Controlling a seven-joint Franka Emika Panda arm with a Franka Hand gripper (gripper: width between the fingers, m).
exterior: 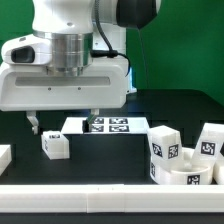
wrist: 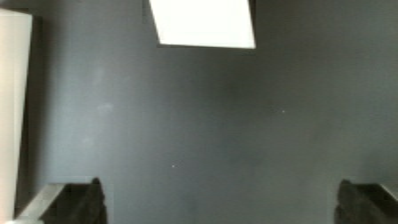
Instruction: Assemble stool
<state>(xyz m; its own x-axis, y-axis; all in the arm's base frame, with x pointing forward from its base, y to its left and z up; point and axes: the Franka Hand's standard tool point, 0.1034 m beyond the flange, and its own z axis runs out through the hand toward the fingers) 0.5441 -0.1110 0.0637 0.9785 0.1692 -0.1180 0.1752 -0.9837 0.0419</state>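
The stool lies in loose white parts with black-and-white tags. One small blocky leg point(exterior: 56, 146) sits alone on the black table. At the exterior view's right, two more legs point(exterior: 165, 148) point(exterior: 207, 140) stand by the low round seat point(exterior: 188, 176). My gripper point(exterior: 64, 122) hangs open above the table, in front of the lone leg and apart from it. In the wrist view the gripper point(wrist: 226, 203) shows two dark fingertips point(wrist: 80, 200) set wide, with only bare table between them. A plain white patch point(wrist: 201, 22) lies ahead of them; I cannot tell which part it is.
The marker board point(exterior: 108, 125) lies flat behind the gripper. A plain white bar point(exterior: 100, 197) runs along the front, and another bar end point(exterior: 5, 156) shows at the exterior view's left. A white bar edge point(wrist: 15, 110) borders the wrist view.
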